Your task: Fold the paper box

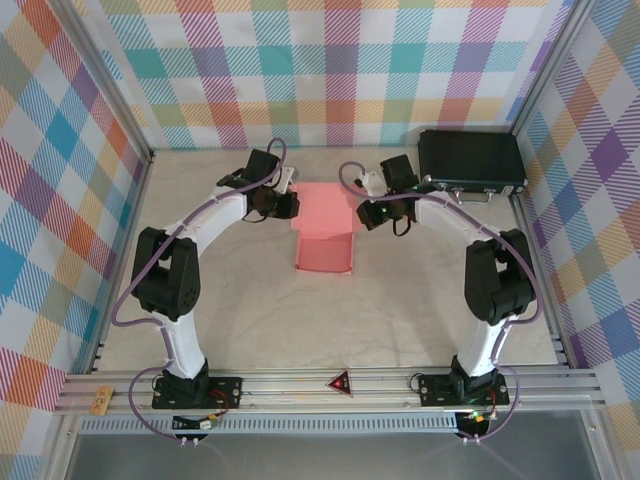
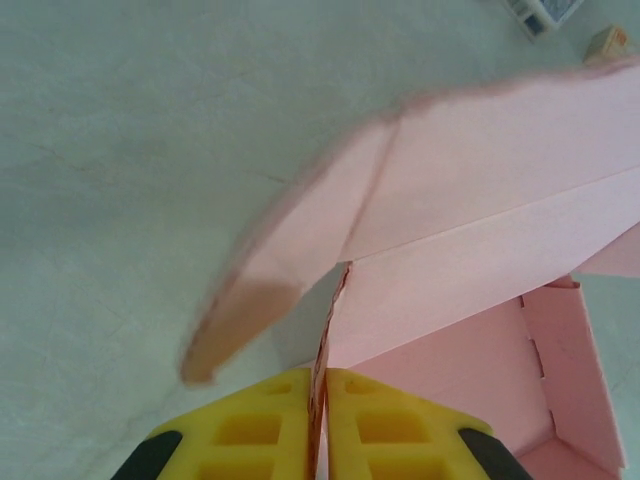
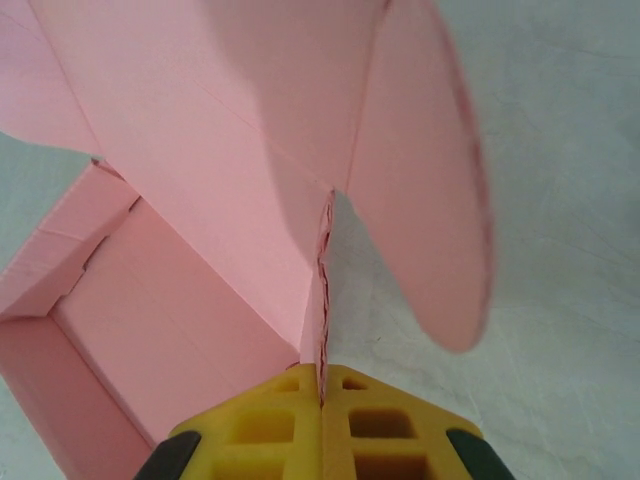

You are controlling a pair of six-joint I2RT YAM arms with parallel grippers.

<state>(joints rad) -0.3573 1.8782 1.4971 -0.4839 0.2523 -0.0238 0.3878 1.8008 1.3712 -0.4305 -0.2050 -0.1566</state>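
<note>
Setting: a pale, mottled table inside plaid walls, with a metal rail along its near edge.
Box: salmon-pink card at the middle of the table, a little toward the far side, between the two grippers.
Box shape: the near half stands as a shallow open tray with raised walls. The far half is a lid panel reaching toward the far wall.
Flaps: a rounded left flap and right flap jut from the lid's sides over the table. The left one is blurred.
Left gripper: its yellow pads are pressed together on a thin card edge at the box's left side, where lid meets tray. From above it sits at the box's far left corner.
Right gripper: its yellow pads are closed the same way on the thin edge at the box's right side. From above it sits at the far right corner.
Arms: white and black, curving in from both near corners.
Case: black, in the far right corner, apart from the box and just beyond the right gripper.
Triangle: red, on the rail, near centre.
</note>
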